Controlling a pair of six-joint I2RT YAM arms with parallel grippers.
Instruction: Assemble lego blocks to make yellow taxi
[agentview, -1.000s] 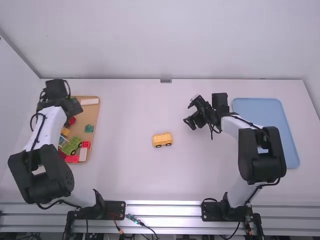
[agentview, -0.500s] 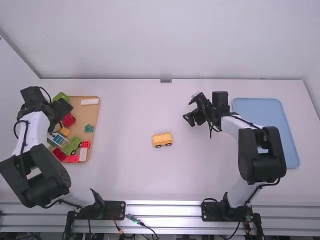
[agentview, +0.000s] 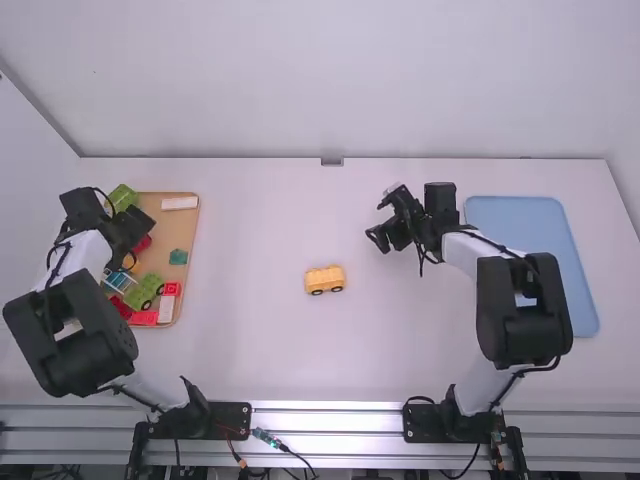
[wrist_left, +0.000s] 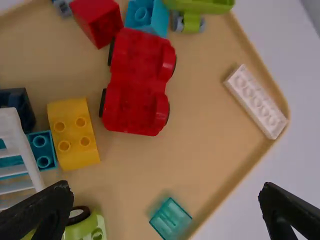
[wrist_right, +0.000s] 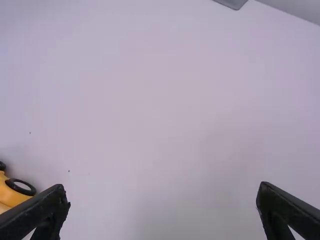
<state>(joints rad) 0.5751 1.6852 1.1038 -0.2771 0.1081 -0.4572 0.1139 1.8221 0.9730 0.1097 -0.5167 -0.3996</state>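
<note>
In the high view my left gripper (agentview: 140, 232) is over the block tray at the far left; in its wrist view the left gripper (wrist_left: 165, 200) is open above the blocks, holding nothing. Below it lie a yellow block (wrist_left: 74, 134), a red wheeled car base (wrist_left: 137, 82) and a teal translucent block (wrist_left: 170, 220). A yellow wheeled car piece (agentview: 324, 280) stands alone at mid-table. My right gripper (agentview: 375, 238) is to the right of and beyond that piece; in its wrist view the right gripper (wrist_right: 162, 200) is open, with a yellow wheeled piece (wrist_right: 14, 192) near one finger.
The wooden tray (agentview: 187, 262) also holds a white block (agentview: 180, 203), a green wheeled piece (agentview: 145, 291), red blocks and a white ladder-like piece (wrist_left: 17, 155). A blue tray (agentview: 520, 215) lies at the right, partly under the right arm.
My left gripper first moved left, uncovering more of the tray's blocks, then came slightly back to the right and nearer the camera. The right arm and the yellow car piece have stayed put.
</note>
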